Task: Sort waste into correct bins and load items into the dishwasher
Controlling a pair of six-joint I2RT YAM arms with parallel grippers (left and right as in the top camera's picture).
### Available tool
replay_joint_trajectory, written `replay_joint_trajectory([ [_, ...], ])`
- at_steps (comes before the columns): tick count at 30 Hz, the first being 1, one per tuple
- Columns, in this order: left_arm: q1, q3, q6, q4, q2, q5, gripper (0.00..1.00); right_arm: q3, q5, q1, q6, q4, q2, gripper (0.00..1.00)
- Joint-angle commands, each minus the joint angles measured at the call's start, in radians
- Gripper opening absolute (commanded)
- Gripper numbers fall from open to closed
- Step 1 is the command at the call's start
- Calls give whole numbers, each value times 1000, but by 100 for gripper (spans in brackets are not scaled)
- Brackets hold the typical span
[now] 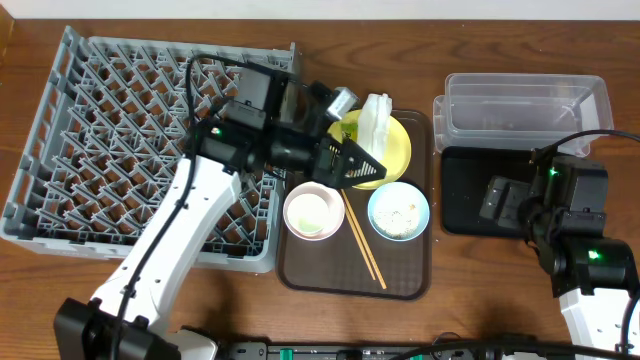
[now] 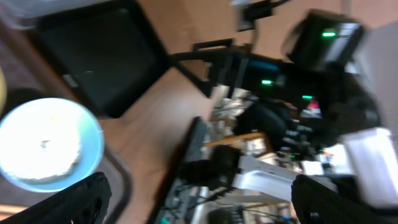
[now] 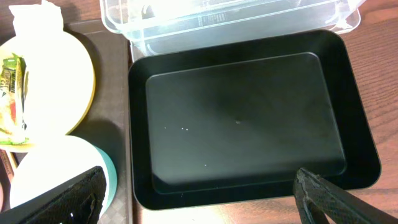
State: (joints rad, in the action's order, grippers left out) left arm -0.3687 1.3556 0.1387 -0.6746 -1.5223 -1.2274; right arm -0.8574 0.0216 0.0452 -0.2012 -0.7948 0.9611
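My left gripper (image 1: 352,160) is open and empty, high over the yellow plate (image 1: 402,148); its fingers spread wide in the left wrist view (image 2: 199,199). A white napkin (image 1: 377,118) lies on the plate, and a green-and-orange wrapper (image 3: 12,93) lies beside it. The white bowl (image 1: 313,212), the light blue bowl (image 1: 398,211) holding rice, and the chopsticks (image 1: 362,238) sit on the brown tray. My right gripper (image 1: 503,198) is open and empty above the black tray (image 3: 242,118), in which a few rice grains (image 3: 180,129) lie. The clear box (image 1: 525,105) stands behind it. The small cup is not made out.
The grey dish rack (image 1: 150,150) fills the left of the table and holds nothing I can see. The brown serving tray (image 1: 300,265) lies between the rack and the bins. My left arm reaches across the rack's right edge.
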Motion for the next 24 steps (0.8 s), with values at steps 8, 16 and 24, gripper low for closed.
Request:
replay_joint_trajectory([
  [8, 43, 19, 8, 10, 11, -243, 95, -20, -4, 8, 7, -3, 1, 94],
  [16, 43, 19, 8, 32, 11, -344, 95, -20, -4, 8, 7, -3, 1, 94],
  [24, 43, 19, 9, 32, 11, -344, 88, -20, -4, 8, 7, -3, 1, 94],
])
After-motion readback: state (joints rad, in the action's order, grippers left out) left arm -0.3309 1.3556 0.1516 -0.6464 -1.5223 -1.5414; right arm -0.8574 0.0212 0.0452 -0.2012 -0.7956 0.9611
